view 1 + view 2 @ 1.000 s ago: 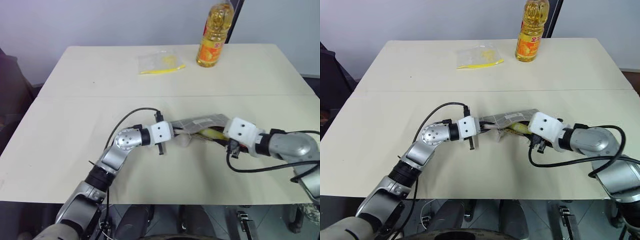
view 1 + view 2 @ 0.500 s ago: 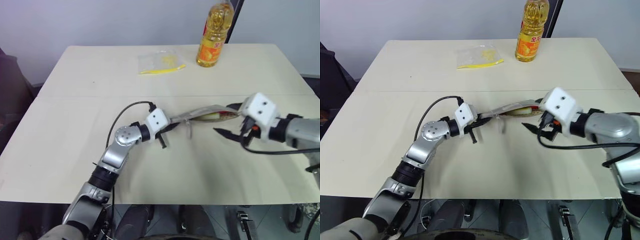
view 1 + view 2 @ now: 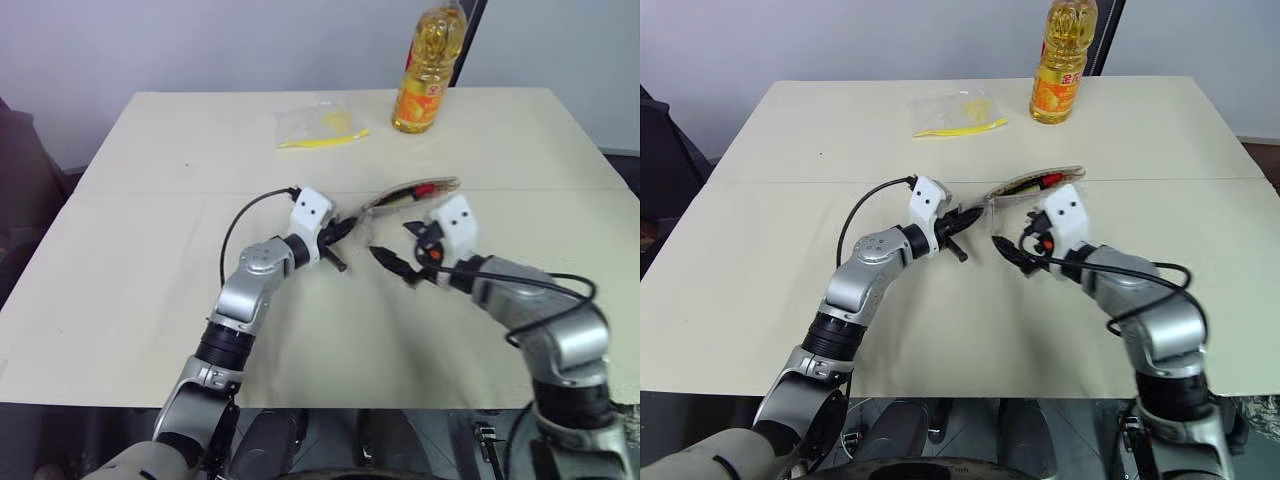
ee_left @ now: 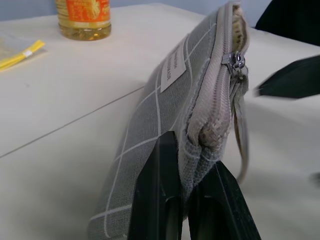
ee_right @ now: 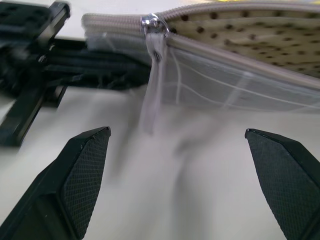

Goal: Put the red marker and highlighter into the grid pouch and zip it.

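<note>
My left gripper [image 3: 350, 228] is shut on one end of the grid pouch [image 3: 405, 193] and holds it on edge above the table, zipper side up. The grey fabric with white lines and a small label shows in the left wrist view [image 4: 165, 110], pinched between my fingers [image 4: 160, 190]. The pouch mouth stands open, and the red marker [image 3: 421, 189] peeks from it. The highlighter is hidden. My right gripper [image 5: 176, 132] is open just in front of the hanging zipper pull tab [image 5: 152, 75], not touching it.
An oil bottle [image 3: 428, 70] stands at the table's far edge, with a clear plastic bag with a yellow strip [image 3: 320, 125] to its left. The beige table [image 3: 130, 300] has a seam running across its middle.
My right gripper opened, drew away from the pouch to the right, then came back in front of the zipper pull. My left gripper rolled and raised the pouch onto its edge.
</note>
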Controlling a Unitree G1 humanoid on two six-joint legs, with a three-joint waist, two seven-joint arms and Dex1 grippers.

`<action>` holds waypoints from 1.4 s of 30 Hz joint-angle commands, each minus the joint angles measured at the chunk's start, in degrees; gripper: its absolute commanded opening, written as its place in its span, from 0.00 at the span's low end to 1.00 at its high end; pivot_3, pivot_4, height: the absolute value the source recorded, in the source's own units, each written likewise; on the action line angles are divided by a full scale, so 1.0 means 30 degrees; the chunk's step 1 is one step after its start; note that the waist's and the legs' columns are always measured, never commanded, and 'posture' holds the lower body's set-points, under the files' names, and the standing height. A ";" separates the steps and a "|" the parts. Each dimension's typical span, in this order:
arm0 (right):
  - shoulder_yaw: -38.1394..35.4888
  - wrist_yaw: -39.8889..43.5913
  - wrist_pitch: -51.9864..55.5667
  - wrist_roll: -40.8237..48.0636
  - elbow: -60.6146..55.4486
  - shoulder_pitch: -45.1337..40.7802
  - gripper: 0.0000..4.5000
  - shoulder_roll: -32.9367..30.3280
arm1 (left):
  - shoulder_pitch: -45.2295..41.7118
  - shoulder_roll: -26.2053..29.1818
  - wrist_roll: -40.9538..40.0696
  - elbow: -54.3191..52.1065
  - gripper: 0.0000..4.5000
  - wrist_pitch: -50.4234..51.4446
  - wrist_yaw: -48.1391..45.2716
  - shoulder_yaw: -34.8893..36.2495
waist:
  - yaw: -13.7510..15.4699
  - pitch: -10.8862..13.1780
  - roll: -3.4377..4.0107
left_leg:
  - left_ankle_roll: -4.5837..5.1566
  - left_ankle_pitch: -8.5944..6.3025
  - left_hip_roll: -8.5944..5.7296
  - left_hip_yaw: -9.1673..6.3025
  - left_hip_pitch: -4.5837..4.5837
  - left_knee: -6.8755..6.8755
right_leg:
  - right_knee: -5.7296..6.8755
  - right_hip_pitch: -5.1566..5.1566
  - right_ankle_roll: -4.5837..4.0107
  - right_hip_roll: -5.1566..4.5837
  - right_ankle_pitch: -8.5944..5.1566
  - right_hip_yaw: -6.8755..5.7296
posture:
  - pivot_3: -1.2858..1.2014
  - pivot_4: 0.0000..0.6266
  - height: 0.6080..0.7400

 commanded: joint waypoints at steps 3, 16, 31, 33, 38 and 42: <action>0.0585 -0.0655 -0.1185 -0.0727 0.1024 -0.0998 0.80 0.0908 | -0.0101 0.0175 -0.0513 -0.1200 0.00 0.0255 0.0044 0.0280 | 0.0024 0.0000 0.0001 | 0.0000 0.0000 -0.0007 -0.0003 0.0000 -0.0014 | 0.0000 -0.0003 0.0000 0.0000 0.0000 0.0001 | 0.52 0.24 1.00; -0.1805 -0.1204 -0.1689 -0.1465 0.1741 -0.1713 0.01 -0.0855 | 0.0275 0.1626 0.0089 -0.1213 0.00 -0.0503 -0.0089 -0.0044 | -0.0039 -0.0001 0.0002 | -0.0002 0.0001 -0.0008 -0.0004 0.0000 -0.0015 | 0.0007 -0.0011 -0.0001 0.0005 0.0001 0.0004 | 0.52 0.24 1.00; -0.4738 0.0770 -0.2560 -0.1755 0.4020 -0.0301 0.21 -0.5702 | 0.1705 0.4291 -0.0583 -0.1575 0.16 -0.1325 -0.2181 0.0078 | -0.0431 -0.0007 0.0016 | 0.0006 -0.0001 -0.0005 0.0006 0.0001 -0.0025 | 0.0002 0.0000 -0.0003 -0.0007 0.0000 0.0007 | 0.52 0.24 1.00; -0.4633 0.1587 -0.2434 -0.1374 0.3521 0.0317 0.43 -0.6061 | 0.1909 0.4614 -0.0791 -0.1928 0.35 -0.0974 -0.2215 0.0288 | -0.0525 -0.0005 0.0014 | 0.0013 -0.0006 -0.0006 0.0005 0.0001 -0.0025 | 0.0001 -0.0002 -0.0002 -0.0010 -0.0001 0.0007 | 0.52 0.24 1.00; -0.5384 0.3498 -0.3800 -0.0947 0.2875 0.2672 0.78 -0.6874 | 0.3810 0.6463 -0.1758 -0.3704 0.69 0.0414 -0.2690 0.1928 | -0.0620 -0.0005 0.0015 | 0.0013 -0.0007 0.0008 0.0007 0.0006 -0.0028 | 0.0005 -0.0007 -0.0003 -0.0006 -0.0001 0.0008 | 0.52 0.24 1.00; -0.6438 0.4429 -0.4647 -0.0493 0.2911 0.4071 0.78 -0.7071 | 0.5299 0.7613 -0.2296 -0.4614 0.69 0.0968 -0.2435 0.3363 | -0.0502 -0.0004 0.0019 | 0.0014 -0.0009 0.0007 0.0006 0.0007 -0.0024 | 0.0001 -0.0005 -0.0006 -0.0009 -0.0003 0.0011 | 0.52 0.24 1.00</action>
